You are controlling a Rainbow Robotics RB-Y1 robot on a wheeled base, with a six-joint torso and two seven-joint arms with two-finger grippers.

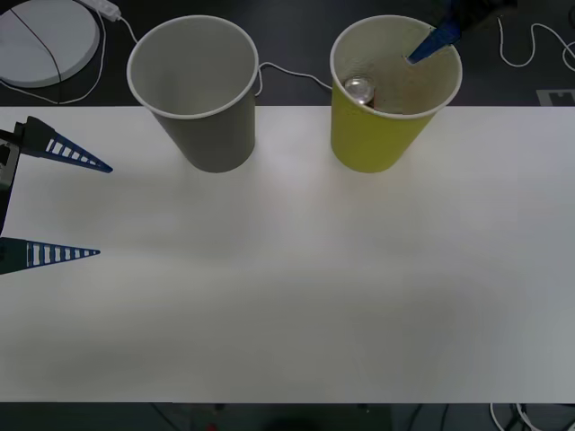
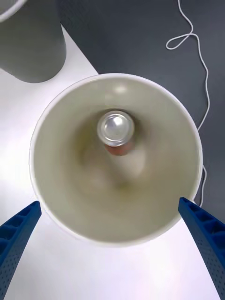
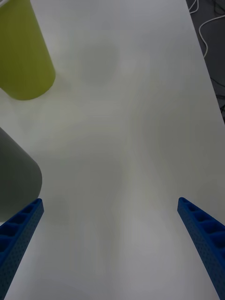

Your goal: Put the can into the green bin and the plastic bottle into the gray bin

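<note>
Standing upside down on the floor of the green bin (image 1: 388,135), the can (image 2: 116,129) has its smooth silver bottom facing up, with a sliver of red-orange side showing beneath it in the right wrist view. I would judge it light, stiff and thin-walled, smooth enough to slip, and easy to dent if squeezed hard; were it ever to be picked up again, the round side wall below the rim would be the place to take it, not the bottom. No brand, label or writing can be read on it from here, and both bins are plain. The right tool (image 2: 112,234) hangs over the mouth of the green bin with its blue fingers (image 2: 18,229) spread wide and nothing between them; in the front view one finger tip shows at about one o'clock over the bin. The gray bin (image 1: 205,126) stands at about eleven o'clock on the white surface (image 1: 296,287), just beside the green one but not touching it, and what I can see of its inside shows nothing in it. The left tool (image 1: 101,209) waits at nine o'clock, well above the surface, its fingers likewise apart and holding nothing. So the can's half looks done, while the gray bin's half seems yet to be done.
</note>
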